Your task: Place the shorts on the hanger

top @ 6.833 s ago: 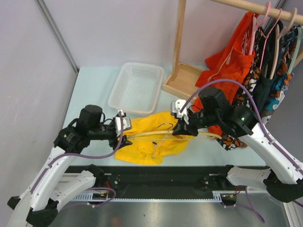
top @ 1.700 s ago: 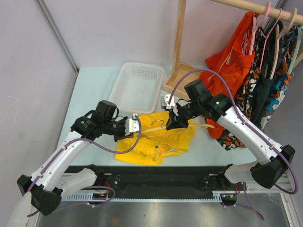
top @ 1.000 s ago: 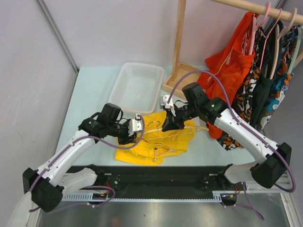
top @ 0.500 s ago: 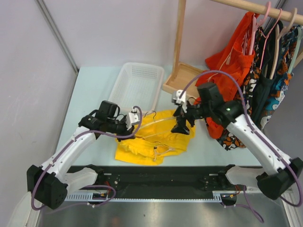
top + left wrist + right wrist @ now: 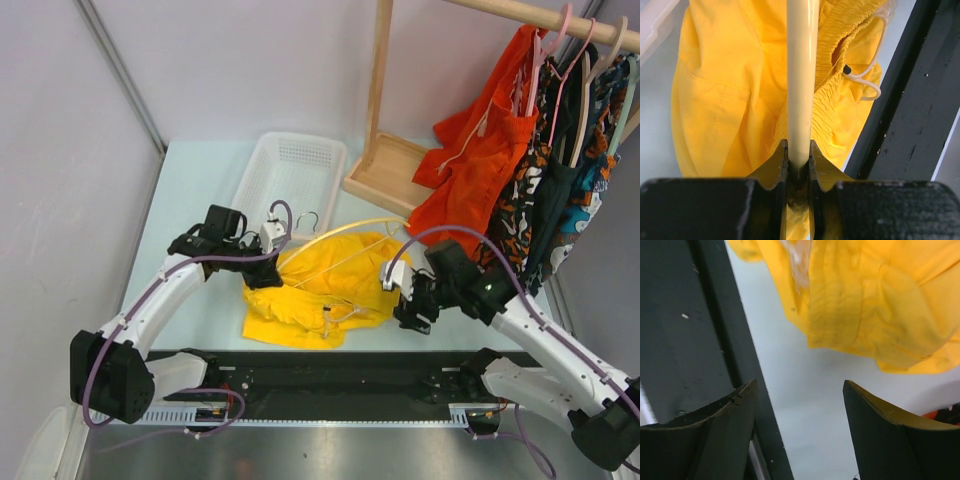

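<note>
The soft, floppy shorts (image 5: 305, 290) lie on the bench (image 5: 195, 190), the left claw (image 5: 799, 150) is clamped on the stiff hanger (image 5: 801, 75) at their 10 o'clock, and the right claw (image 5: 800, 390), apart at 4 o'clock, could pinch the waistband (image 5: 827, 100).

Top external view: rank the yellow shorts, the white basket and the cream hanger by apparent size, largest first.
1. shorts, the widest spread.
2. white basket, slightly smaller, though it lies farther from the camera, so unsure.
3. hanger, long but very thin.
</note>
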Available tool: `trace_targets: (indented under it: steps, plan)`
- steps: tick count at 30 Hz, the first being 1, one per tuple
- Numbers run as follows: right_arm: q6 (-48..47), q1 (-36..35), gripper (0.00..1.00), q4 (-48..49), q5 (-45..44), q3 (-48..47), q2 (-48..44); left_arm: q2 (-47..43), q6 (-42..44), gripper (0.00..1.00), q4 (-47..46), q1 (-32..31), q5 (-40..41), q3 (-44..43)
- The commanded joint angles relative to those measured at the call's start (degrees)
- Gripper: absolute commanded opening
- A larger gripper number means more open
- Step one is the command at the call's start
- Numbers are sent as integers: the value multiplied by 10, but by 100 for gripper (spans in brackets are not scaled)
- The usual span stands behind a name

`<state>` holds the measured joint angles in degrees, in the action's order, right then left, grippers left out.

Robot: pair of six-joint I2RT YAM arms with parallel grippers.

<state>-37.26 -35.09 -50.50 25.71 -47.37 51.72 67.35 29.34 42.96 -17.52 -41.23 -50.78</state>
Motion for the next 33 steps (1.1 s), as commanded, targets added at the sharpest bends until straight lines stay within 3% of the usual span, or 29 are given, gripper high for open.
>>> trace_targets:
  steps: [1, 4, 10, 18, 25, 30, 33]
  plan:
    - [34, -34, 75, 168, -112, 84, -45, -3, -18, 0, -19, 6, -37, -36]
    - [81, -60, 76, 254, -154, 105, -21, -2, -21, 0, -17, 6, -36, -37]
    - [128, -100, 80, 319, -185, 121, 17, -5, -24, 0, -18, 8, -35, -35]
    - [105, -128, 81, 349, -195, 142, 43, -2, -27, 0, -24, 13, -46, -28]
    - [72, -151, 79, 387, -285, 143, 89, 1, -20, 0, -18, 18, -48, -29]
    - [68, -140, 63, 406, -357, 139, 97, -5, -3, 0, -8, 31, -58, -30]
    - [73, -100, 56, 406, -357, 127, 91, -15, 8, 0, -5, 39, -69, -28]
